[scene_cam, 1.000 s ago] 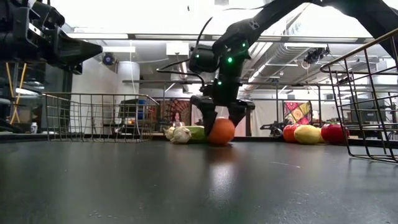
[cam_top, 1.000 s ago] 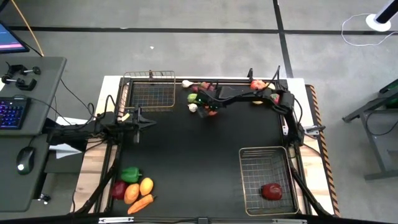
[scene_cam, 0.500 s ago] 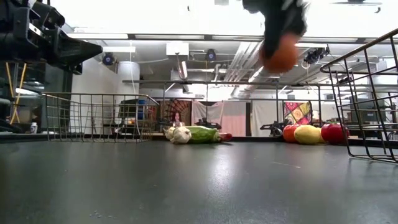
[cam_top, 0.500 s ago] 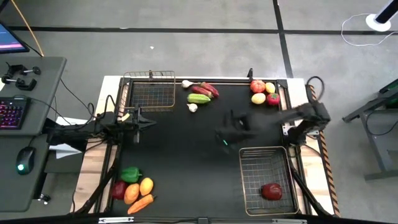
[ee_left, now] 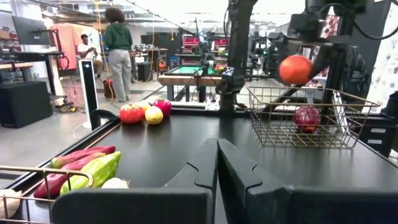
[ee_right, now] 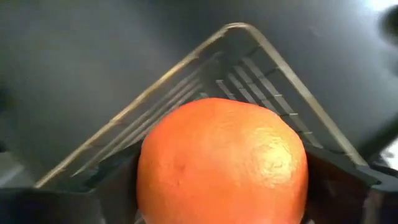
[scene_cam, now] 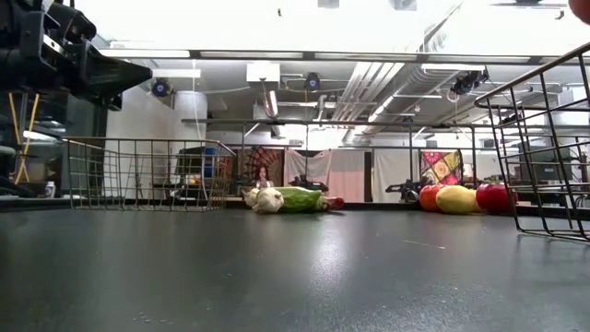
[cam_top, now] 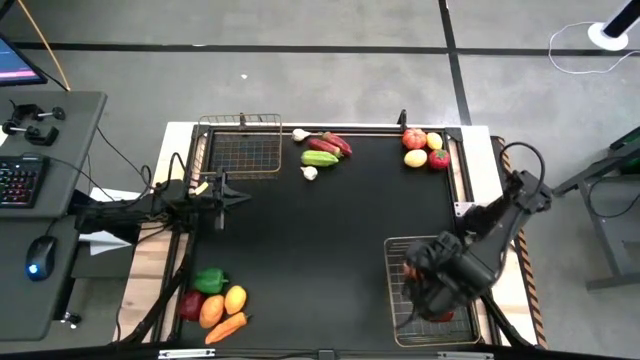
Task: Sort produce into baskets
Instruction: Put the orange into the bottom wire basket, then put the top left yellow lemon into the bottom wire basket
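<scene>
My right gripper hangs over the near-right wire basket, shut on an orange. The left wrist view shows the orange in the air above the basket's rim. A dark-red piece lies on the basket's floor. The other basket stands at the far left. My left gripper waits shut and level at the table's left side. More produce lies in three groups on the table. My right gripper pinches the orange by two opposite sides between its two fingers. The fingers come steeply from above. The orange is lifted clear, over a corner of the near-right basket.
A cucumber, dark-red pieces and garlic lie at the far middle. Apples and lemons lie at the far right. A green pepper and a carrot lie at the near left. The table's middle is bare.
My right gripper has picked the orange up from the far middle of the table. It has risen and swung toward the near right edge, to above the near-right basket. The orange is now lifted clear. My left arm has kept still.
</scene>
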`<state>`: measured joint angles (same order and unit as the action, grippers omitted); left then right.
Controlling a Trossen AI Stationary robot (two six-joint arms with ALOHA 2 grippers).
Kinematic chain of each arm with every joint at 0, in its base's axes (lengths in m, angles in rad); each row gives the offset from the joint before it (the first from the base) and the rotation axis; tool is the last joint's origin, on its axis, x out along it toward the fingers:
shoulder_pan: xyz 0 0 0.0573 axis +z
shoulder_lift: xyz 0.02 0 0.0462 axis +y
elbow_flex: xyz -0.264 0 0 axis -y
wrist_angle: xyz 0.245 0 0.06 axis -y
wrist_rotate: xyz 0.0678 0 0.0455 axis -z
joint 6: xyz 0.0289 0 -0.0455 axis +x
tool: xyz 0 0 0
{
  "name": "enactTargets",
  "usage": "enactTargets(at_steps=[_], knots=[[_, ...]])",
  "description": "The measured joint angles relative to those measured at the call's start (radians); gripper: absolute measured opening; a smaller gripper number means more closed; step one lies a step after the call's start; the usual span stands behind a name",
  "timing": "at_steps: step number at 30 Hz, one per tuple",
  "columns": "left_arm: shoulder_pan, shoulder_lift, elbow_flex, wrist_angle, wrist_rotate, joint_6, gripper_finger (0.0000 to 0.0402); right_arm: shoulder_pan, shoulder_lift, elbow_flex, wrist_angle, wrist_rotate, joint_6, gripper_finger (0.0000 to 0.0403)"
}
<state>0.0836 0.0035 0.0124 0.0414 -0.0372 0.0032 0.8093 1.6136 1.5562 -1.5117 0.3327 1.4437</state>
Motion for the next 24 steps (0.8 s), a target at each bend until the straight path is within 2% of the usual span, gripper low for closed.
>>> enactTargets(at_steps=[3,8,13,17,20,24], knots=[[0.0,0.0,0.0,0.0,0.0,0.0,0.0001,0.036,0.016,0.0,0.036,0.033,0.045,0.0387],[0.0,0.0,0.0,0.0,0.0,0.0,0.0001,0.062,0.029,0.0,0.09,0.014,0.021,0.0373],[0.0,0.0,0.0,0.0,0.0,0.0,0.0001,0.041,0.029,0.0,0.039,-0.009,0.05,0.037],[0.0,0.0,0.0,0.0,0.0,0.0,0.0001,-0.035,0.028,-0.002,-0.069,0.071,0.197,0.037],[0.0,0.0,0.0,0.0,0.0,0.0,0.0001,-0.125,0.016,-0.013,-0.053,0.17,0.13,0.037],[0.0,0.0,0.0,0.0,0.0,0.0,0.0001,-0.323,0.014,-0.048,-0.057,0.178,-0.032,0.0371]])
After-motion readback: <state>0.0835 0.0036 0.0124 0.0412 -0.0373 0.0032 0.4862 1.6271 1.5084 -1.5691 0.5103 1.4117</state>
